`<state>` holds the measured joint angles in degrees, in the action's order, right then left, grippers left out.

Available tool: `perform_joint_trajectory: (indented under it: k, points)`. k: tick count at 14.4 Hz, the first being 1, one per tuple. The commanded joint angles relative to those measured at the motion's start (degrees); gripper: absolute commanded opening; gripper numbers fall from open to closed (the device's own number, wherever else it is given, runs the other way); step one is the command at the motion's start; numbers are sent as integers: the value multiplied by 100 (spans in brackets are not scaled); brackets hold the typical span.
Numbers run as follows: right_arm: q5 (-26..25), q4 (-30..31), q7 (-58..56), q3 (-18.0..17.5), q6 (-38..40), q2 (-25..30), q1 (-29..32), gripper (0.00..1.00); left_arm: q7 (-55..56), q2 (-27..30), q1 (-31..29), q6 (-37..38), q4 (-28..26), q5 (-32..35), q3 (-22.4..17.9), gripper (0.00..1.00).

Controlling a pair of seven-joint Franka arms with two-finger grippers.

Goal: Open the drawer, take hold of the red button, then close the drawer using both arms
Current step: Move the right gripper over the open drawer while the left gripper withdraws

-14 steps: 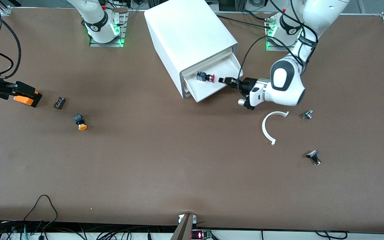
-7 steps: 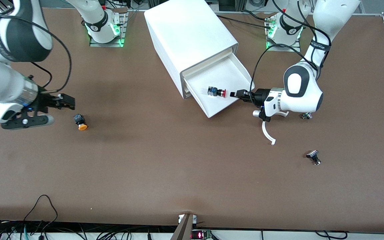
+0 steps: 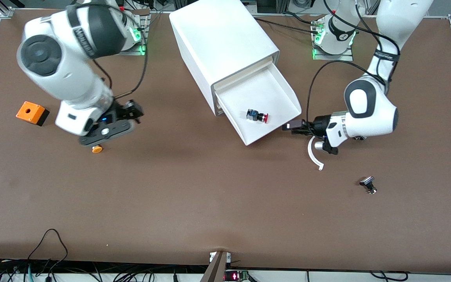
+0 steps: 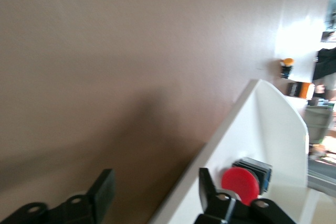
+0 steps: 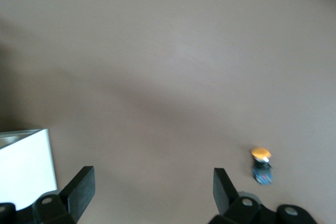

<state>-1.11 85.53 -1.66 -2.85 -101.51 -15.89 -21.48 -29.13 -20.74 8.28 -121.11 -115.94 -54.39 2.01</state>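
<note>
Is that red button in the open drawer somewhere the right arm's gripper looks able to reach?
Probably yes. The drawer is pulled out, open on top, and nothing covers the red button. The right gripper is open, over bare table toward its own end.

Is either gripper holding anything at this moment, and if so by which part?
Nothing is held. The left gripper stands open beside the drawer front; the button lies loose inside. The right gripper is open above the table.

My view of the orange-capped button (image 3: 97,149) half hidden under the right gripper (image 3: 133,113), white curved piece (image 3: 312,154) partly covered by my left arm, cabinet (image 3: 221,43) top cut off.
</note>
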Motion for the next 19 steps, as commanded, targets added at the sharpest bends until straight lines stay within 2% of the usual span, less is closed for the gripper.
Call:
perform_joint_trajectory:
  k: [1, 3, 5, 7, 9, 12, 15, 19]
  points:
    - [49, -72, -404, -452, -149, 24, -22, 100, 424, 104, -142, 78, 501, 1119, -60, 100]
    - [49, -72, -729, -943, -491, -19, -22, 100, 680, 297, -379, 340, 799, 2094, -60, 100]
    - [32, -80, -1115, -1383, -991, -247, -83, 100, 1056, 482, -546, 858, 1107, 2782, -60, 100]
    - [-21, -281, -1502, -1464, -1371, -467, -416, 100, 1505, 632, -617, 1368, 1450, 3432, -52, 100]
    - [5, -912, -1783, -1473, -1206, -870, -715, 100, 1621, 764, -670, 1852, 1784, 3855, -52, 100]
    - [180, -1363, -1890, -1569, -994, -1275, -1094, 100, 1621, 843, -819, 2652, 2355, 4436, -52, 100]
    - [190, -1407, -2004, -1605, -1003, -1390, -1436, 100, 1673, 931, -828, 2830, 2506, 5015, 1, 100]
    - [208, -1654, -2883, -1588, -985, -1794, -1516, 100, 1876, 931, -828, 2812, 2506, 5070, 19, 100]
